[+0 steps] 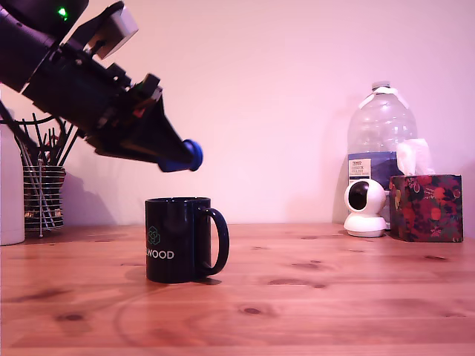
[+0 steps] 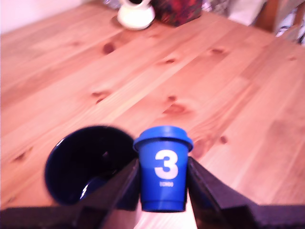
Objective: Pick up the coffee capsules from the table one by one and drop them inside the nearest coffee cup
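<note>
Capsule point(image 2: 163, 174) is clamped between the claw's point(image 1: 187, 157) two fingers, pinched at the sides, flanged end pointing away from the arm. Bright blue, white "3" on the body, small print under it too blurred to read. Looks intact.

Step in hand, as I read it: carry to the mug point(image 1: 177, 239), release not yet done. Claw hangs in the air above the mug; in the exterior view the capsule sits over the rim on the handle side, and the wrist view puts the mouth point(image 2: 88, 162) just beside and below it. Next move likely calls for a small shift toward the mouth's centre, then opening the fingers.

Table point(image 1: 334, 297) past the claw shows no other capsules.
</note>
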You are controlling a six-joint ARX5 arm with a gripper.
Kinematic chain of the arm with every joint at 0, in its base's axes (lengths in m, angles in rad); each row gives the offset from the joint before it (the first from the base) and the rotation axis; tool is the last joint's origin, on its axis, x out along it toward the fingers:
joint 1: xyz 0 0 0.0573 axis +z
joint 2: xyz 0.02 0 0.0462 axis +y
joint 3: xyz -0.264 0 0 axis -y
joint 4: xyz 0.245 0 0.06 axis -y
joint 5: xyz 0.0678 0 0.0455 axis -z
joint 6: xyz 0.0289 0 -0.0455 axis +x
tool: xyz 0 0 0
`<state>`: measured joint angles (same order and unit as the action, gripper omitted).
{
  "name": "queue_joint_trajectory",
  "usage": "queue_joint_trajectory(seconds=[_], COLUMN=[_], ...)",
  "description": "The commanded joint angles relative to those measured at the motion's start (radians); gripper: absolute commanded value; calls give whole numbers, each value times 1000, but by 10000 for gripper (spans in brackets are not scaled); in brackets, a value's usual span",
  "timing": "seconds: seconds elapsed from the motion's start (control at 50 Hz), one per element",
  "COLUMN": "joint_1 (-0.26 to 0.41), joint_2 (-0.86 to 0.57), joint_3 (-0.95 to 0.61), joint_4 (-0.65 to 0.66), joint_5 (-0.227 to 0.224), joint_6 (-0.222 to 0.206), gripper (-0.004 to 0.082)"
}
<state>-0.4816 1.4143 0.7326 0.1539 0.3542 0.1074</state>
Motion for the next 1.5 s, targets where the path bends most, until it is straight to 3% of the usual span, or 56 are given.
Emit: queue_joint_trajectory(seconds=[0.0,0.52,0.64,1.1,1.48], joint_1=[11,82,82,82,82], joint_2=[-1,-1,-1,-1,0], joint_3=[-22,-22,-22,-22,-6], joint_4=[-5,-17,-19,-17,-19], joint_5=[-8,-55,-76,-77,-112], joint_6=[-2,-2,-2,-2,-5], gripper=[196,196,196,196,196])
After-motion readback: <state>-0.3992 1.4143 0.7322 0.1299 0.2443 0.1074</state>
